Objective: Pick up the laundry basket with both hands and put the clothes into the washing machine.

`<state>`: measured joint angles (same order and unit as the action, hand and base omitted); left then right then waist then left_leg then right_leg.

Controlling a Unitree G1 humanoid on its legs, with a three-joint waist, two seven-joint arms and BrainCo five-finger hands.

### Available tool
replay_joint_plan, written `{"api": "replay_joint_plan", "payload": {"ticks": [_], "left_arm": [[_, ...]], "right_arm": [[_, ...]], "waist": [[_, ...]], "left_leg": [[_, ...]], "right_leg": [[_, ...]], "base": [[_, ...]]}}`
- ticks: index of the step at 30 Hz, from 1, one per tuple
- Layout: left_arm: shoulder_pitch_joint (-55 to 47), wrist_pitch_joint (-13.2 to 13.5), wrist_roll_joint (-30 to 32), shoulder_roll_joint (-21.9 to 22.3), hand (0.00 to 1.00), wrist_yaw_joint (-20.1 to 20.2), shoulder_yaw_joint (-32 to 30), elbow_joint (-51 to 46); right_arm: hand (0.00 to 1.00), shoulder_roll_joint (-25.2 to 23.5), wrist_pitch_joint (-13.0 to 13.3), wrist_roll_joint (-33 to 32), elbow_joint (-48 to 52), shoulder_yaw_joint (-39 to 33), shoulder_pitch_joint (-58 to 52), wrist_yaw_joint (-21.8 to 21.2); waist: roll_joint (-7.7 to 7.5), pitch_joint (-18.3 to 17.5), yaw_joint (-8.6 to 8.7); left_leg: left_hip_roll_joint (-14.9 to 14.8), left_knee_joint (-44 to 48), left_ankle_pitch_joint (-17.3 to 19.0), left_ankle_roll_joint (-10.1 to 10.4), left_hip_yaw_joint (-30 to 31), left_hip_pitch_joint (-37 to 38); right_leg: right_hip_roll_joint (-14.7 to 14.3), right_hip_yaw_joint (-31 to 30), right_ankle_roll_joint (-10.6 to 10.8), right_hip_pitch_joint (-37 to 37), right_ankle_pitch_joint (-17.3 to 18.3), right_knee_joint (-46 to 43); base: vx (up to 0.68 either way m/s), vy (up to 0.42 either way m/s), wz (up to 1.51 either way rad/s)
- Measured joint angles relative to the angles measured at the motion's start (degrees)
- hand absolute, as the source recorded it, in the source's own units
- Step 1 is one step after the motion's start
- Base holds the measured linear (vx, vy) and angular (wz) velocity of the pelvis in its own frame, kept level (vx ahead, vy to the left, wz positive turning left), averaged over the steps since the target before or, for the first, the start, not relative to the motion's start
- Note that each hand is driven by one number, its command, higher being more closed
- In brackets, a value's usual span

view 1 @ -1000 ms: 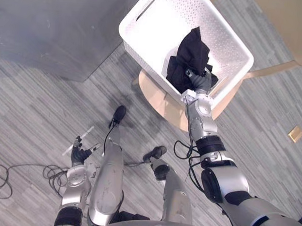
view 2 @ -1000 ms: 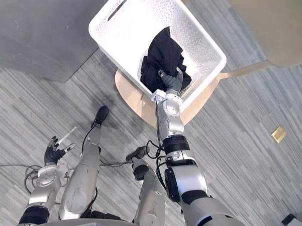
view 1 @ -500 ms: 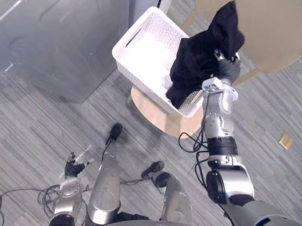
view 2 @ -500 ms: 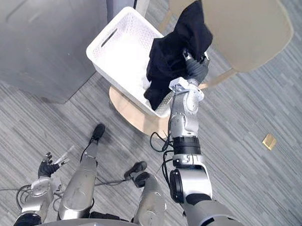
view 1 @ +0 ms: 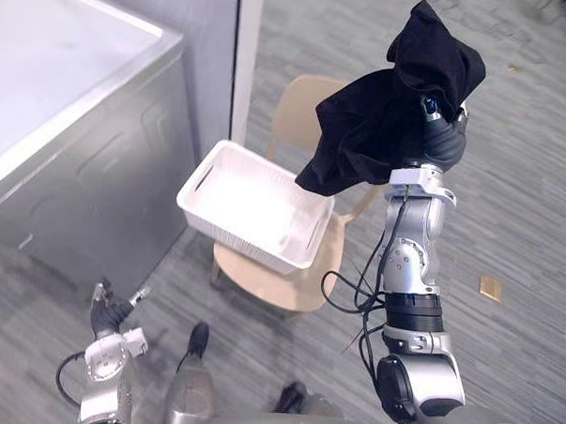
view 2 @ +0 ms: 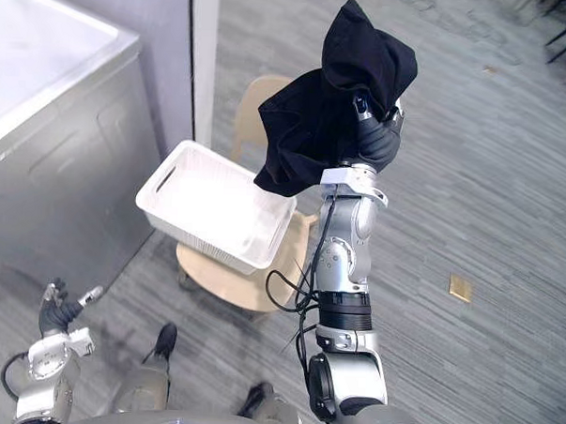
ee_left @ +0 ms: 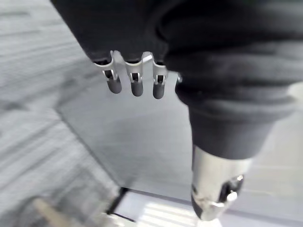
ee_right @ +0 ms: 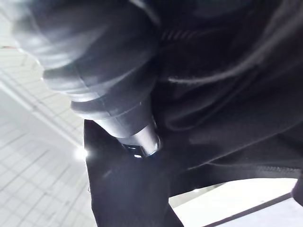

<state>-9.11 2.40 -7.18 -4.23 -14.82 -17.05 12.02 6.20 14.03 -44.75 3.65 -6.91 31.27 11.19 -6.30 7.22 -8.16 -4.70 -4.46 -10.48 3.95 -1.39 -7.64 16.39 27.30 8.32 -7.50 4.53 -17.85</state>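
Note:
My right hand (view 1: pixel 440 140) is raised high and shut on a black garment (view 1: pixel 386 109), which drapes over it and hangs above the chair. In the right wrist view the black cloth (ee_right: pixel 227 94) wraps round my thumb (ee_right: pixel 130 127). The white perforated laundry basket (view 1: pixel 255 207) sits on a pale wooden chair (view 1: pixel 294 283) below and left of the garment; I see nothing else in it. The grey metal washing machine (view 1: pixel 71 118) stands at the left, seen from above. My left hand (view 1: pixel 110 312) hangs low at the lower left, open, holding nothing; its fingers (ee_left: pixel 136 84) are straight.
A grey wall panel (view 1: pixel 206 40) rises behind the washing machine, close to the chair's back. A small tan square (view 1: pixel 489 288) lies on the grey striped floor at the right. The floor to the right of the chair is open room.
My right hand has lifted the black garment out of the basket and carried it up high. The camera has tilted up, so the whole scene has shifted. The left hand stays low.

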Motion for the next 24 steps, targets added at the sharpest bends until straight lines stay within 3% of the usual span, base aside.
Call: {"api": "replay_joint_plan", "payload": {"ticks": [5, 7, 9, 13, 24], "left_arm": [[3.88, 1.17, 1.91, -0.54, 0.00, -3.55, 0.26, -14.55], [5.97, 1.78, 2.97, -1.18, 0.00, -4.35, 0.62, -16.58], [8.84, 2.61, 4.14, -2.78, 0.00, -5.48, 2.08, -18.55], [14.65, 3.56, 4.99, -4.84, 0.00, -5.98, 8.26, -20.49], [34.03, 4.24, -5.25, -6.10, 0.00, 5.06, 37.90, -9.75]], "right_arm": [[1.00, 0.79, 0.90, -0.44, -0.10, 0.24, 4.56, 0.28], [1.00, 1.32, 0.90, -0.70, -0.22, 1.20, 5.40, 0.58], [1.00, 1.31, 0.94, -1.10, -0.22, 2.05, 6.00, 0.92], [1.00, 1.13, 0.92, -2.28, -0.46, 4.67, 6.03, 1.71], [1.00, 0.42, -2.16, -2.71, -2.25, 14.15, 4.92, 1.33]], "waist": [[3.47, -3.92, 2.23], [4.19, -4.67, 2.47], [4.88, -5.51, 3.79], [5.56, -6.40, 5.17], [7.67, -7.67, 10.99]], "left_leg": [[-0.66, -0.38, 1.78, 0.42, -5.51, 3.80], [-0.88, -0.38, 1.74, 0.30, -7.16, 4.99], [-0.98, -0.41, 1.79, 0.38, -8.47, 6.14], [-1.74, -0.47, 2.04, 0.70, -11.63, 7.12], [-2.83, -0.53, 2.59, 1.16, -16.60, 8.74]], "right_leg": [[-2.07, -4.44, -0.50, 3.00, -4.18, 7.03], [-2.73, -5.67, -0.21, 3.95, -5.85, 9.20], [-3.32, -6.94, 0.36, 5.12, -7.79, 11.46], [-4.78, -9.70, -1.06, 5.68, -10.15, 15.54], [-6.97, -15.29, -2.93, 5.38, -11.90, 19.83]], "base": [[0.00, 0.014, -0.53], [0.01, 0.013, -0.47], [0.01, 0.016, -0.37], [-0.03, 0.012, -0.42], [-0.04, -0.009, -0.26]]}}
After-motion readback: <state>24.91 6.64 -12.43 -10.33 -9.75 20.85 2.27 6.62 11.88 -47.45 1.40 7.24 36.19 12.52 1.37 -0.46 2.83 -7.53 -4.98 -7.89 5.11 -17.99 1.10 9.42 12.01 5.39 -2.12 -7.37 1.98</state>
